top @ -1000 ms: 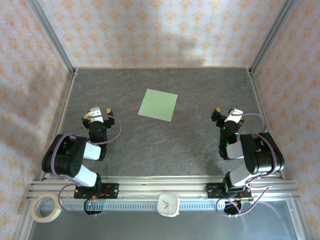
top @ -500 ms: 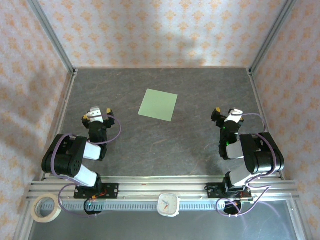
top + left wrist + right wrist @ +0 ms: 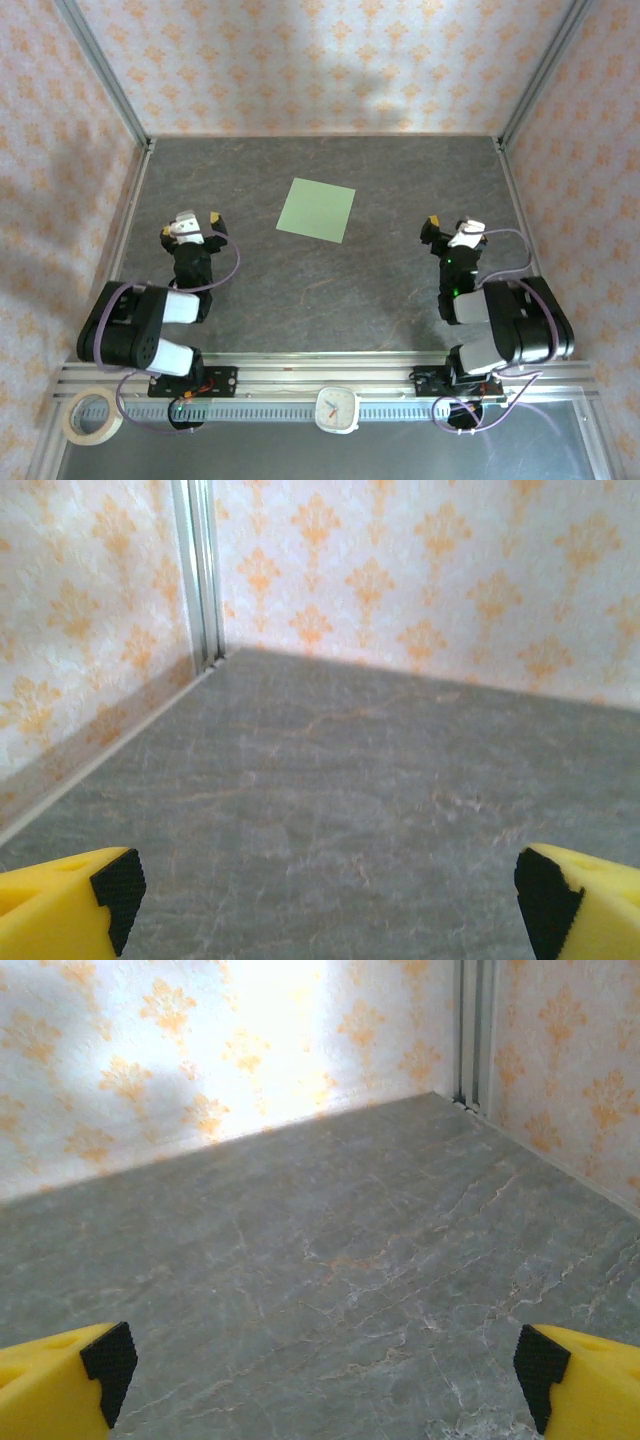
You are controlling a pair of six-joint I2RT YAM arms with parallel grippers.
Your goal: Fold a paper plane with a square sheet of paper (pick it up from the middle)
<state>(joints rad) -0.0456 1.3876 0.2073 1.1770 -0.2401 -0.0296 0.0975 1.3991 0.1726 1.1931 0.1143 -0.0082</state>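
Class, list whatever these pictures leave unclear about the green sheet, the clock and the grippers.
Square sheet of paper, top view: too small to show creases.
Clock, top view: too small to read.
Left gripper and right gripper, wrist views: fingers cut off by the bottom edge.

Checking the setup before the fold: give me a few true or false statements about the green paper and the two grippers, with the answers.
1. The square sheet of paper lies flat on the table. True.
2. The left gripper holds the sheet. False: it is open and apart from the sheet.
3. The right gripper is open and empty. True.
4. The sheet is already folded into a plane. False: it is an unfolded square.
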